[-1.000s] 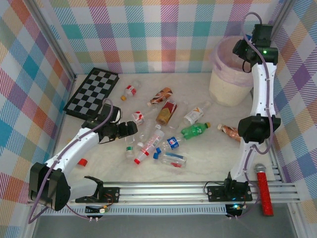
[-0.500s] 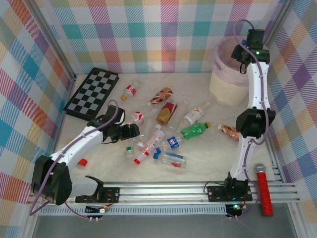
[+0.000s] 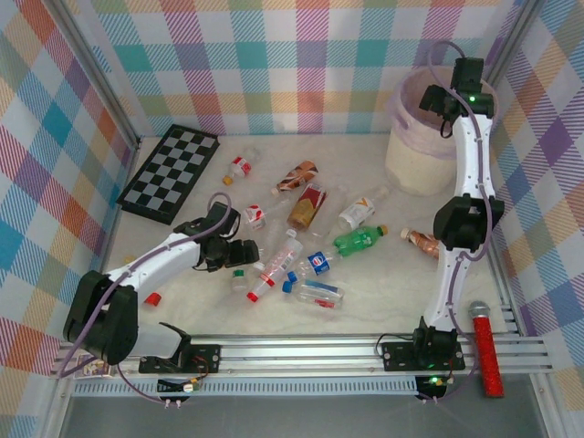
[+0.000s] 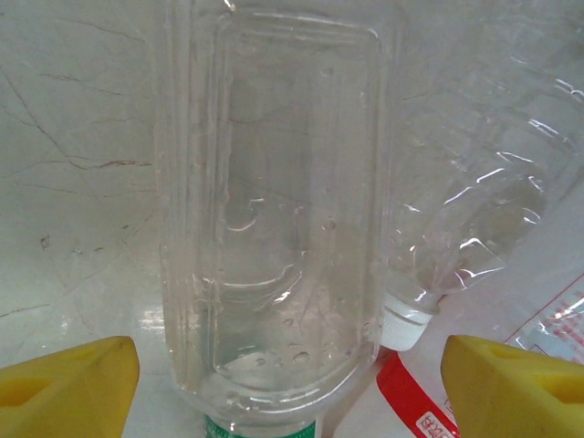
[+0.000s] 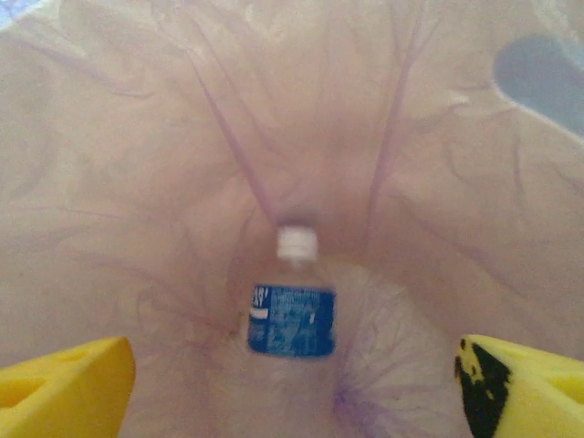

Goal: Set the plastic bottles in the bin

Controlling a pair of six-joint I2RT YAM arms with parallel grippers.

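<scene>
Right gripper (image 5: 292, 388): your fingers spread, empty, above blue-label bottle (image 5: 293, 315) in bin (image 3: 415, 164), 1 o'clock.
Left gripper (image 4: 290, 388): spread, straddling clear bottle (image 4: 274, 201).

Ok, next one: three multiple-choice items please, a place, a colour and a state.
1. Where is the blue-labelled bottle? A. in the bin; B. in the left gripper; C. in the right gripper.
2. Its cap is: A. red; B. green; C. white.
3. The left gripper is: A. shut on a bottle; B. open around a clear bottle; C. shut on nothing.
Key: 1 A, it lies on the pink liner below the right gripper's open fingers; 2 C, the right wrist view shows it white; 3 B, its yellow fingers stand apart either side of the bottle.
</scene>
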